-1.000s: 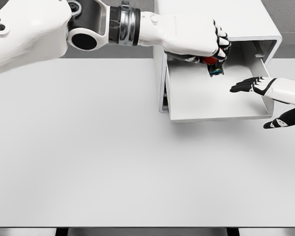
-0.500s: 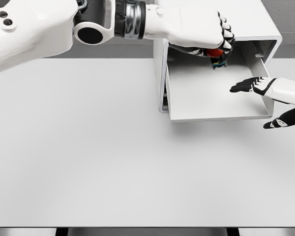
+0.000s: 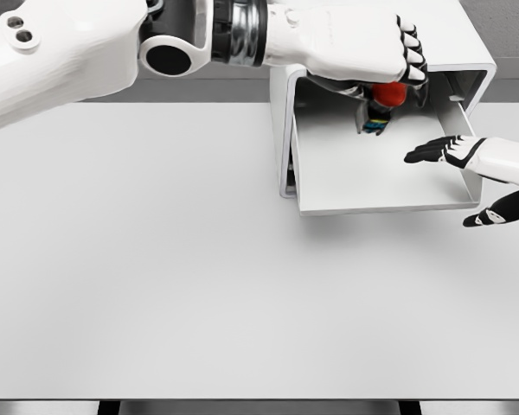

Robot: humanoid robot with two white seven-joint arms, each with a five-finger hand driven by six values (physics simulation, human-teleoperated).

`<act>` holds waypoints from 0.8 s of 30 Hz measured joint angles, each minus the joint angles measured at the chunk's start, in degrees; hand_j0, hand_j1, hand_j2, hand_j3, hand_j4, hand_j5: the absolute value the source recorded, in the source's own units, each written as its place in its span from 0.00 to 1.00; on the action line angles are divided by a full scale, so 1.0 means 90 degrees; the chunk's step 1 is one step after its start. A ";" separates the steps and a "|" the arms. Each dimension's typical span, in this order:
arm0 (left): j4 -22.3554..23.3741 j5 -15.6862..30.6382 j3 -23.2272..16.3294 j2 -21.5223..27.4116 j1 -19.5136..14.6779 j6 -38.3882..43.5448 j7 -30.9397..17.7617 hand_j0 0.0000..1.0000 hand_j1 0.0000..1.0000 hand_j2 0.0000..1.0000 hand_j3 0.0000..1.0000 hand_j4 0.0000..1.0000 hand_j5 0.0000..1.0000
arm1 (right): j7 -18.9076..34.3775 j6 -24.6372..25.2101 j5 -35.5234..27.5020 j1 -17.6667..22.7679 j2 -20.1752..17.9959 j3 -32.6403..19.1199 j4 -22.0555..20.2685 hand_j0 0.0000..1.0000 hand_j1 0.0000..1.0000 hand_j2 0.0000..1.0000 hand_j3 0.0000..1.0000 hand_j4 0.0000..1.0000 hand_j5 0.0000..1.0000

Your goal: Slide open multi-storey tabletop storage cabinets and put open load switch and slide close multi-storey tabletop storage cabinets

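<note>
Head view shows my left hand [image 3: 363, 54] loosening off the switch [image 3: 382, 102] over the open drawer [image 3: 363, 177] at upper right, right hand [image 3: 467, 154] spread on its rim; I'd lower before fully releasing.

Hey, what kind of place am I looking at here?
Most likely a simulated robot test bench, not a real room. A plain white table holds only a white cabinet with its drawer pulled open, and the smooth, softly shadowed surfaces look rendered.
</note>
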 measured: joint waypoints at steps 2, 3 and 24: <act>0.0148 0.0003 0.0007 -0.0156 0.0000 0.0000 0.0016 0.75 0.75 0.75 0.75 0.75 0.75 | 0.0000 0.0000 0.0000 0.0000 -0.0001 -0.0001 0.0000 1.00 1.00 1.00 1.00 1.00 1.00; 0.0220 0.0001 0.0009 -0.0216 0.0000 0.0000 0.0020 0.78 0.78 0.78 0.78 0.78 0.78 | 0.0000 0.0000 0.0000 0.0000 -0.0001 -0.0001 0.0000 1.00 1.00 1.00 1.00 1.00 1.00; -0.1425 0.0323 0.0526 0.1686 0.0469 0.0002 0.0189 1.00 1.00 1.00 1.00 1.00 1.00 | 0.0098 0.0000 -0.0001 -0.0137 0.0125 -0.0016 0.0020 1.00 1.00 1.00 1.00 1.00 1.00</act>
